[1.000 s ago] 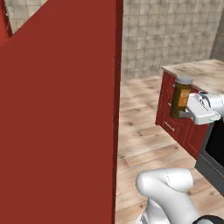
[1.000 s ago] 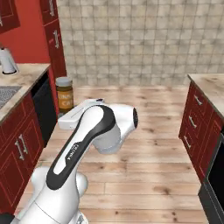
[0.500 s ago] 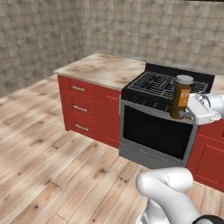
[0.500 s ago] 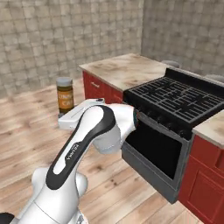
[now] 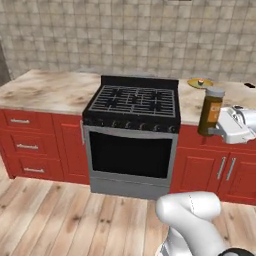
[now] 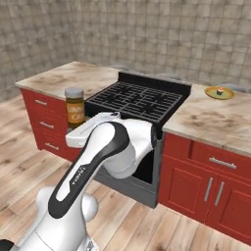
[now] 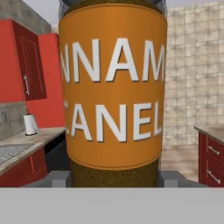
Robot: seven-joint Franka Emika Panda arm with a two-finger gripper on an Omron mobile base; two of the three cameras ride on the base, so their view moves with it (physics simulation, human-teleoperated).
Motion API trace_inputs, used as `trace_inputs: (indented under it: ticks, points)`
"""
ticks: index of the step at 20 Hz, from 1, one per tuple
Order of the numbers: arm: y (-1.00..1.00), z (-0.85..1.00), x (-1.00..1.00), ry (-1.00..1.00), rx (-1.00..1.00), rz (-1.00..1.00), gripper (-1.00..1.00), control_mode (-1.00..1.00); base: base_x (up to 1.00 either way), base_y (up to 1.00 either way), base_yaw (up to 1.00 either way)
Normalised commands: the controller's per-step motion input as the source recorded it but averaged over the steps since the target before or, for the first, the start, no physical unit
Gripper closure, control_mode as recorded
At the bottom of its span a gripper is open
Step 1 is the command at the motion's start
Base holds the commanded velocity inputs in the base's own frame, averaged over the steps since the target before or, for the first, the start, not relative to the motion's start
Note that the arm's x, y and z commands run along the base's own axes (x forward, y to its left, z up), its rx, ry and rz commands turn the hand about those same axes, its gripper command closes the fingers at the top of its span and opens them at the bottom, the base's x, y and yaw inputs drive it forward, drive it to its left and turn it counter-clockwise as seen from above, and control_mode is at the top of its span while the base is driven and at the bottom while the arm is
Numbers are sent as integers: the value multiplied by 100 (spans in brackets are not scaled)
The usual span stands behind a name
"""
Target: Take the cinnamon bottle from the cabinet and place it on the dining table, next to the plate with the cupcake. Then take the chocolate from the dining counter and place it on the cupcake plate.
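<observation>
My gripper (image 5: 212,131) is shut on the cinnamon bottle (image 5: 211,111), a brown bottle with a grey cap and orange label, held upright in the air in front of the stove side of the dining table (image 5: 47,91). From the right base view the cinnamon bottle (image 6: 74,108) stands above my white hand, gripper (image 6: 75,131). In the hand view the cinnamon bottle (image 7: 113,96) sits between the grey fingertips (image 7: 56,178). The yellow-rimmed plate (image 5: 200,83) with the cupcake (image 5: 201,80) lies on the marble top right of the stove; plate (image 6: 219,93), cupcake (image 6: 220,90). A red wall cabinet (image 7: 28,65) shows behind.
A black gas stove (image 5: 132,102) with an oven door is set in the marble top (image 6: 211,116). Red drawers (image 5: 22,145) and doors (image 5: 220,170) line the base. Wood floor lies in front. A paper towel roll (image 7: 30,124) stands on a worktop behind.
The whole picture has swung round as the base turned: the red cabinet side gave way to the stove and the plate. The bottle stays in my gripper.
</observation>
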Motion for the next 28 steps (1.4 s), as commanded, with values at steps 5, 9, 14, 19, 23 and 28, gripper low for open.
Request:
trace_inputs:
  ticks: [5, 9, 14, 19, 23, 28]
  points:
    - [0, 0, 0, 0, 0, 0, 100, 100, 67, 10, -28]
    - [0, 0, 0, 0, 0, 0, 100, 100, 40, -36, -17]
    - [0, 0, 0, 0, 0, 0, 100, 100, 20, -65, -14]
    - [0, 0, 0, 0, 0, 0, 100, 100, 3, -77, -10]
    - [0, 0, 0, 0, 0, 0, 100, 100, 1, -81, -2]
    - [0, 0, 0, 0, 0, 0, 100, 100, 4, -82, 0]
